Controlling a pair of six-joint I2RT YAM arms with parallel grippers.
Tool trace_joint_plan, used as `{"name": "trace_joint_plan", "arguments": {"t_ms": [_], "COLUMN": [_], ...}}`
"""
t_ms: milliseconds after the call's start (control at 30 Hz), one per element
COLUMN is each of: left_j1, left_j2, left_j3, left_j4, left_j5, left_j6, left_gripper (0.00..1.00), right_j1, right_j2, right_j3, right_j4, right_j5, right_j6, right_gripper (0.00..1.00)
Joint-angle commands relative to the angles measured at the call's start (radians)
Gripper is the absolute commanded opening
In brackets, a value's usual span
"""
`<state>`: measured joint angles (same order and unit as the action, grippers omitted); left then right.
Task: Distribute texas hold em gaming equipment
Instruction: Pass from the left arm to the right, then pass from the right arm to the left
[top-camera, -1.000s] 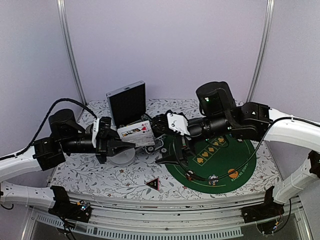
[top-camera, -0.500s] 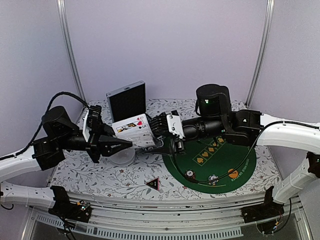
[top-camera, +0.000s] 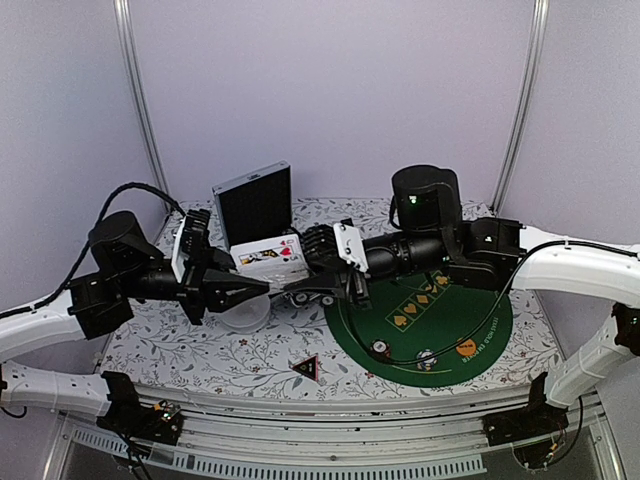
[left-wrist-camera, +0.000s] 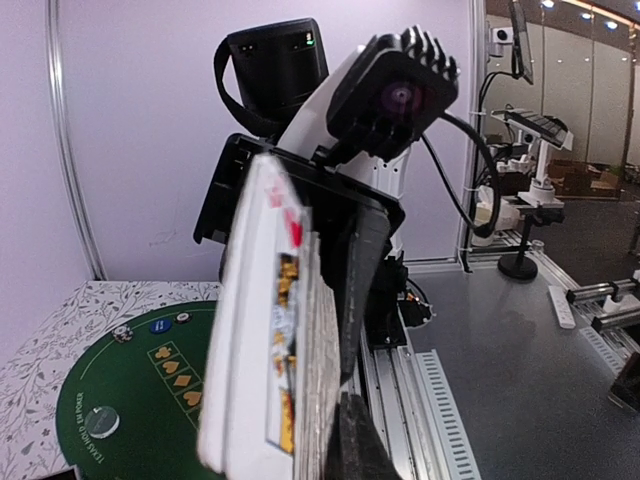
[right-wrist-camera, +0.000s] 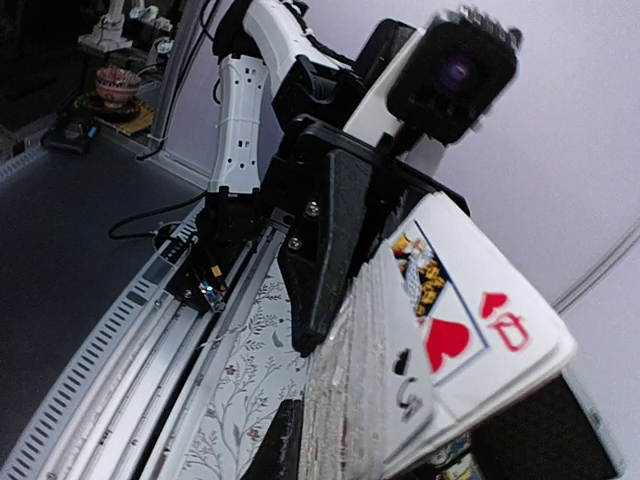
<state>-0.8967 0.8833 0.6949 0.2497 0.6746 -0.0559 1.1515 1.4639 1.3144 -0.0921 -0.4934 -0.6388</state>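
Observation:
A deck of playing cards (top-camera: 268, 255) hangs above the table's left middle, a queen of hearts (right-wrist-camera: 470, 320) on its face. My left gripper (top-camera: 260, 288) is shut on the deck's lower edge, one of its fingers (left-wrist-camera: 355, 445) showing beside the cards (left-wrist-camera: 290, 330). From the right, my right gripper (top-camera: 297, 290) is shut on the same deck (right-wrist-camera: 400, 390), one finger (right-wrist-camera: 283, 445) against its back. On the green felt mat (top-camera: 440, 320) lie two poker chips (top-camera: 380, 348) and an orange disc (top-camera: 466, 347). A black red-edged triangle (top-camera: 306, 368) lies near the front edge.
A black box (top-camera: 252, 205) stands upright at the back left. A white bowl (top-camera: 243, 316) sits on the flowered tablecloth under the left gripper. A blue disc (left-wrist-camera: 158, 326) and a white disc (left-wrist-camera: 100, 420) also lie on the mat (left-wrist-camera: 120, 400).
My right gripper, open over the mat's left edge before, has moved up and left to the deck and closed on it. The left gripper shifted slightly, still holding the cards.

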Motion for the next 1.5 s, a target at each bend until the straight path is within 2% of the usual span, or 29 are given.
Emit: {"name": "trace_joint_plan", "arguments": {"t_ms": [0, 133, 200, 233, 300, 433, 500, 567, 733, 800, 1000, 1200, 1333, 1467], "left_j1": [-0.013, -0.013, -0.013, -0.013, -0.015, -0.027, -0.038, -0.046, -0.058, -0.064, -0.074, -0.075, -0.075, -0.075], "left_j2": [-0.007, -0.017, -0.029, -0.04, -0.066, -0.088, -0.065, -0.026, 0.107, 0.131, 0.109, 0.185, 0.223, 0.259], "left_j3": [0.022, 0.018, 0.017, 0.017, 0.02, 0.062, 0.111, 0.174, 0.339, 0.36, 0.294, 0.28, 0.255, 0.241], "left_j4": [0.006, -0.03, -0.067, -0.093, -0.183, -0.335, -0.419, -0.497, -0.746, -0.801, -0.699, -0.703, -0.71, -0.711], "left_j5": [0.011, 0.001, -0.028, -0.058, -0.145, -0.313, -0.358, -0.369, -0.252, -0.235, -0.283, -0.257, -0.26, -0.246], "left_j6": [-0.001, 0.042, 0.084, 0.122, 0.222, 0.455, 0.549, 0.581, 0.588, 0.587, 0.562, 0.536, 0.544, 0.531], "left_gripper": [0.0, 0.01, 0.4, 0.55, 0.67, 0.77, 0.79, 0.81, 0.84, 0.84, 0.84, 0.68, 0.62, 0.56], "right_j1": [-0.003, -0.003, -0.003, -0.003, -0.004, -0.011, -0.013, -0.012, -0.014, -0.015, -0.045, -0.067, -0.075, -0.082], "right_j2": [0.008, 0.005, 0.004, 0.005, 0.007, 0.025, 0.04, 0.061, 0.118, 0.128, 0.162, 0.208, 0.215, 0.168], "right_j3": [0.034, 0.038, 0.041, 0.043, 0.047, 0.071, 0.089, 0.111, 0.183, 0.192, 0.187, 0.192, 0.166, 0.069], "right_j4": [0.015, 0.0, -0.019, -0.032, -0.072, -0.155, -0.203, -0.249, -0.354, -0.368, -0.339, -0.313, -0.292, -0.177], "right_j5": [-0.002, 0.013, 0.021, 0.024, 0.028, 0.002, -0.016, -0.027, -0.022, -0.011, -0.072, -0.12, -0.098, -0.092], "right_j6": [0.023, 0.047, 0.057, 0.063, 0.084, 0.153, 0.188, 0.209, 0.264, 0.278, 0.356, 0.455, 0.493, 0.531], "right_gripper": [0.04, 0.02, 0.02, 0.02, 0.02, 0.02, 0.02, 0.02, 0.02, 0.02, 0.02, 0.02, 0.02, 0.02]}}
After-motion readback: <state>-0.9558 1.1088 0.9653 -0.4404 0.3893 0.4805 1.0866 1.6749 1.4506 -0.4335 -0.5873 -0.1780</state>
